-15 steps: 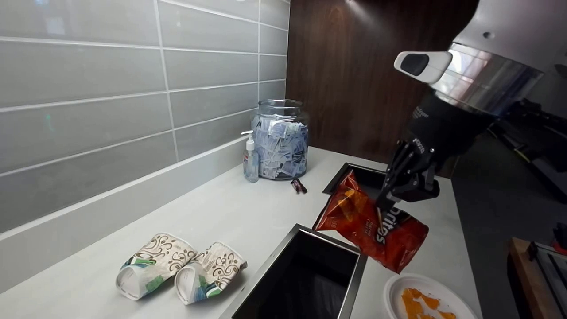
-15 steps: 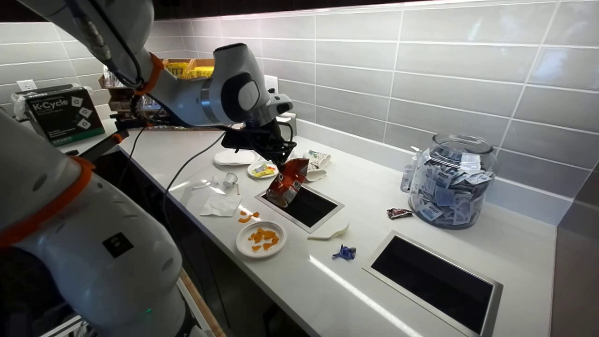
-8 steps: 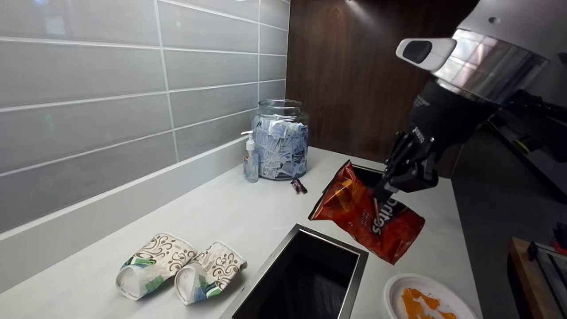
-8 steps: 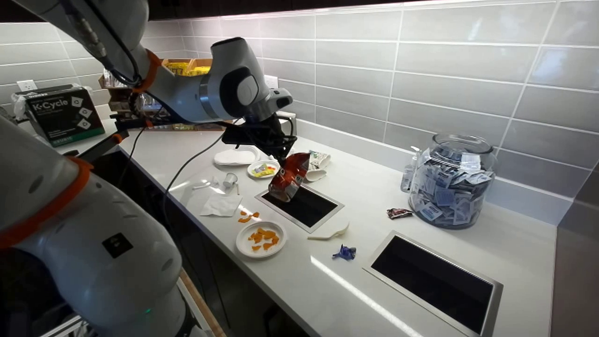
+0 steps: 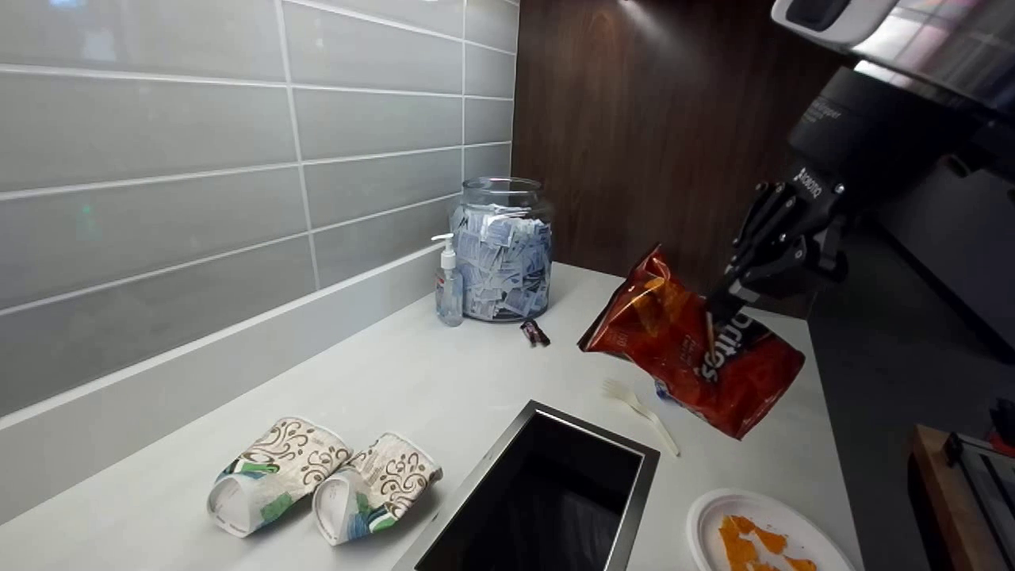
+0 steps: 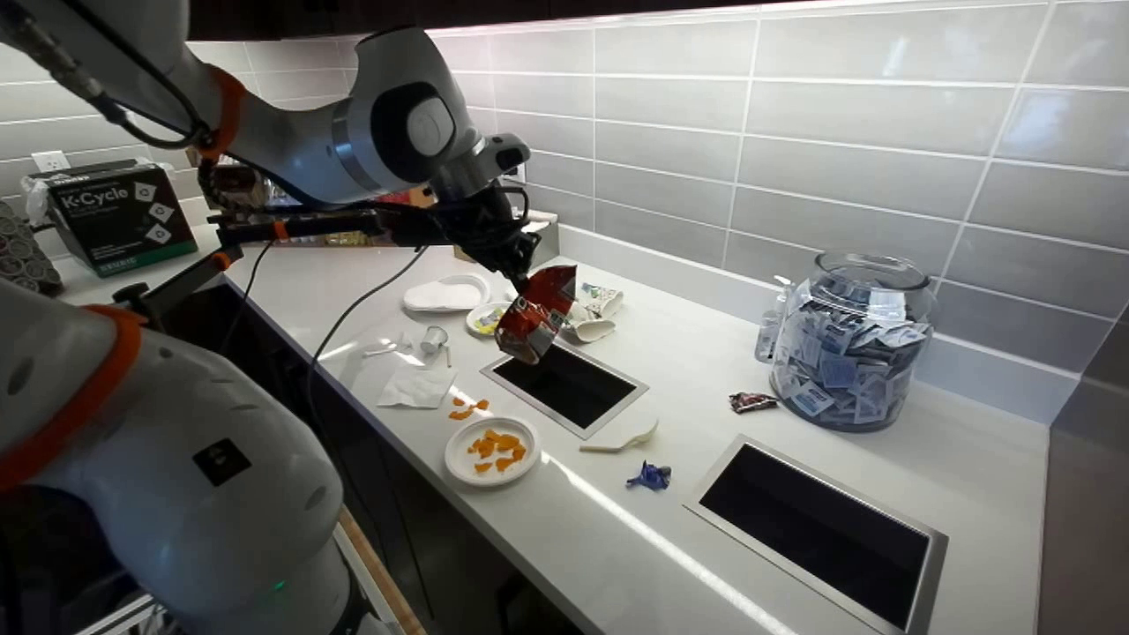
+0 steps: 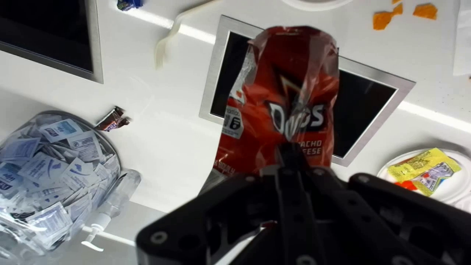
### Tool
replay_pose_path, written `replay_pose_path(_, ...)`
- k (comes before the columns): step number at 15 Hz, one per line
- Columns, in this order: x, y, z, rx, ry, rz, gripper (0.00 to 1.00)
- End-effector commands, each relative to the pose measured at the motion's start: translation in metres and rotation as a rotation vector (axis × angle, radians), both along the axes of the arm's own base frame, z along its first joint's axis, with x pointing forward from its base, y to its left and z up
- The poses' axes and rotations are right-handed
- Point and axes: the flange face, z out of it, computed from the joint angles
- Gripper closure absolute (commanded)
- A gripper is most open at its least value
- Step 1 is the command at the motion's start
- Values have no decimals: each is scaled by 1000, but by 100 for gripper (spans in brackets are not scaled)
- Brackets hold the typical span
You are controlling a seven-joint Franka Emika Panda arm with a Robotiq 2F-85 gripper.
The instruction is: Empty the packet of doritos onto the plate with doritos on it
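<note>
Grey tiles (image 6: 670, 150) rise behind a white counter (image 6: 688, 375). Above it, the gripper (image 5: 718, 309) pinches the bag (image 5: 674, 349) between its fingers; the bag hangs tilted in the air, apart from the plate (image 6: 459, 460). Orange chips (image 6: 504, 441) lie on the plate, a few more beside it. A fork (image 5: 654, 420) lies nearby; a bottle (image 5: 450, 293) stands beside a jar (image 5: 507, 197).

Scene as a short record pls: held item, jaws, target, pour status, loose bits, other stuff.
held: chip bag, tilted, raised off the counter
jaws: shut on chip bag
target: plate, white, with orange chips on it
pour: none seen falling; whether chip bag is directly over plate is unclear
loose: broken pieces on the counter, near plate but not on it
other: fork, jar of packets, pump bottle
</note>
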Motion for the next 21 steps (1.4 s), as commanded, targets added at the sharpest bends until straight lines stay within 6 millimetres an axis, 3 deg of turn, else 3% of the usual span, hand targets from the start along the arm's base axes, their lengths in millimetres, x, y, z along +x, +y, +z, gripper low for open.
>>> replay_pose_path(1, -23, 3, 16, -26, -21, -34, 100)
replay_pose_path(16, -65, 33, 60, -113, -251, -81, 100)
replay_pose_path(21, -83, 26, 54, -172, -210, -234, 100)
